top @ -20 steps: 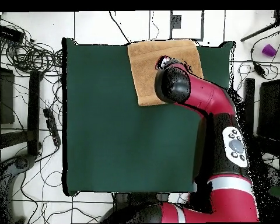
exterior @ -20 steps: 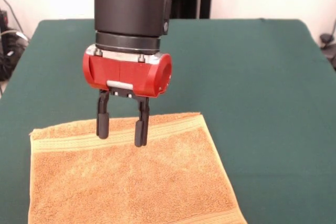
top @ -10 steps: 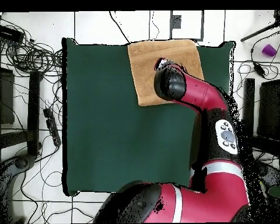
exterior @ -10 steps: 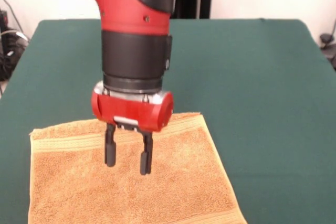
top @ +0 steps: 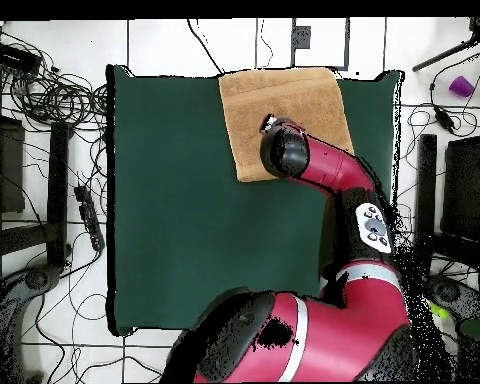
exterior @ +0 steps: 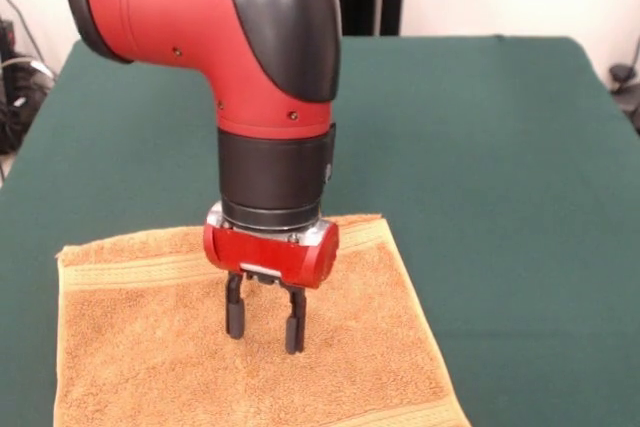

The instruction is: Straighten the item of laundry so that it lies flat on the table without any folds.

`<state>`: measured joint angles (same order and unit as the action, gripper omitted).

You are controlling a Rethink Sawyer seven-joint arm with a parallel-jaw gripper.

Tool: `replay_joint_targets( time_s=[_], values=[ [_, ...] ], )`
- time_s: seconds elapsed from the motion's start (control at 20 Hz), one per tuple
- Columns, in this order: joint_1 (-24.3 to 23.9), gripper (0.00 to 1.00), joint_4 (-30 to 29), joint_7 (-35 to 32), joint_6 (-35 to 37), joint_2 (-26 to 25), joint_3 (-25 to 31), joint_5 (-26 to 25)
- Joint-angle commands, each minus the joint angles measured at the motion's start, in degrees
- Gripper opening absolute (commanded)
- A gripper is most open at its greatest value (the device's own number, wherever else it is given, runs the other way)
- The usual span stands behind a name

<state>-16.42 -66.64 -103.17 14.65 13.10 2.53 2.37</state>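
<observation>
Front view: my jaws (exterior: 265,330) point straight down over the towel (exterior: 150,347), roughly mid-cloth. They stand apart w/ a clear gap, nothing between them. Tips look right at the pile, but I can't tell if they touch. Towel lies at the desk's (exterior: 480,147) near edge, left of centre, spread out flat as far as I see; its near part is cut off by the pic's bottom. A woven band runs along its far edge, another shows at the bottom right corner. My arm (exterior: 215,37) comes down from the top, red w/ a black elbow cap.

Overhead view: towel (top: 299,100) sits at the desk's (top: 184,200) top edge, right of centre, roughly square, edges about parallel to the desk's. My wrist covers its lower middle, so the jaws are hidden here. Cables (top: 54,95) and a purple cup (top: 461,86) lie on the floor around the desk.
</observation>
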Motion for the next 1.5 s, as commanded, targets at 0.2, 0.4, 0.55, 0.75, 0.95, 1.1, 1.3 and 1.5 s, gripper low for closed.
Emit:
replay_joint_targets(
  time_s=[0.2, 0.4, 0.55, 0.75, 0.95, 1.1, 1.3, 1.5],
  values=[
    [3.9, 1.0, -0.2, -5.8, 0.9, -0.9, 1.6, -1.2],
    [5.7, 1.0, 1.4, -8.4, -0.8, -2.6, -0.8, -0.1],
    [7.6, 1.0, 5.0, -10.2, -1.1, -5.5, -3.3, 1.4],
    [8.7, 1.0, 9.9, -11.2, -0.5, -9.7, -4.7, 3.5],
    [10.1, 1.0, 13.9, -12.4, -0.7, -13.2, -6.9, 5.2],
    [12.0, 1.0, 17.8, -14.5, -1.2, -16.7, -10.3, 7.7],
    [14.0, 1.0, 21.0, -16.8, -0.6, -19.5, -14.8, 11.2],
    [14.9, 1.0, 21.9, -16.8, -0.5, -20.6, -16.8, 13.7]
  ],
)
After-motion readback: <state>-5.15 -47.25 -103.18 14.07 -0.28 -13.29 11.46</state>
